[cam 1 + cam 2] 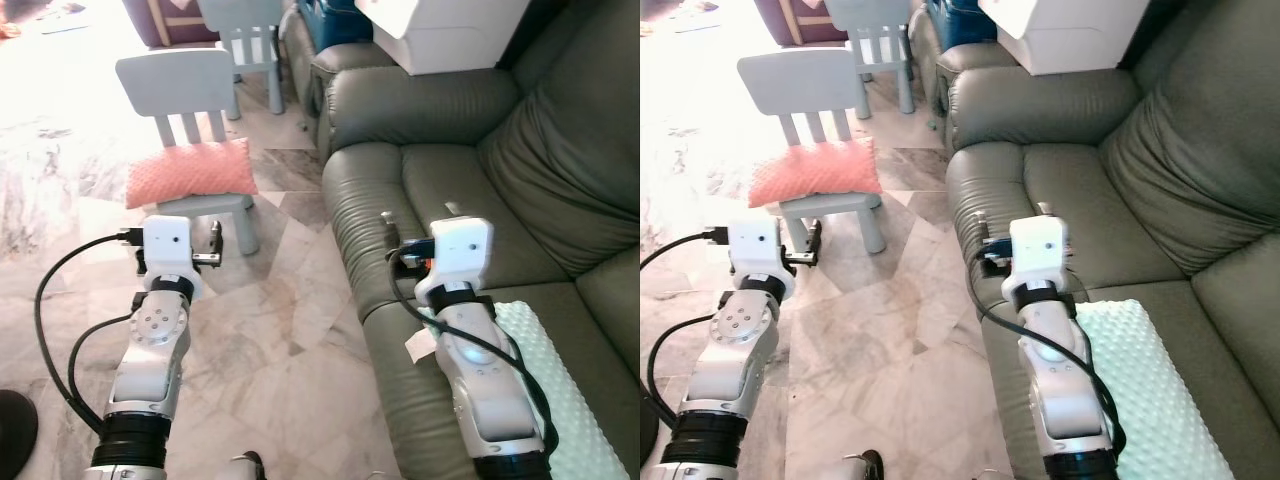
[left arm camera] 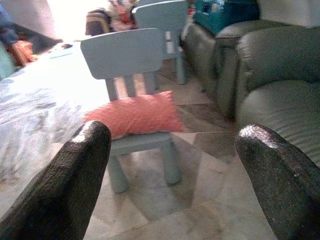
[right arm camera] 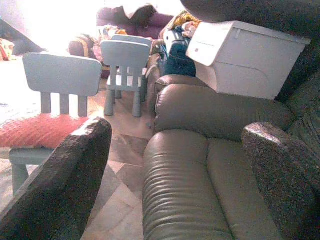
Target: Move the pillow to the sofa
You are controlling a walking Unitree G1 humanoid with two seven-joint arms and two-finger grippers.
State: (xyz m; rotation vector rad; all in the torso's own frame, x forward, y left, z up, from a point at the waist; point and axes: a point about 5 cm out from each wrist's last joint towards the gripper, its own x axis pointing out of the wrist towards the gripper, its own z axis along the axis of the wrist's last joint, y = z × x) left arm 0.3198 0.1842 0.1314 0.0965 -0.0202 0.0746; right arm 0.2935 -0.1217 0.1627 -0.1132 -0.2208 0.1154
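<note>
A coral-pink pillow [image 1: 190,170] lies on the seat of a small pale-blue child's chair [image 1: 176,82] on the marble floor. The olive-green leather sofa [image 1: 450,180] stands to the right. My left gripper [image 2: 172,135] hovers open a short way in front of the chair, well above seat height, with nothing between its fingers [image 1: 215,240]. My right gripper [image 3: 177,130] is held open over the sofa's front seat edge and is empty too.
A pale-green bumpy cushion [image 1: 560,390] lies on the near sofa seat under my right arm. A white box [image 1: 450,30] rests on the sofa's far arm. A second blue chair [image 1: 250,40] and a blue bag [image 1: 330,20] stand behind.
</note>
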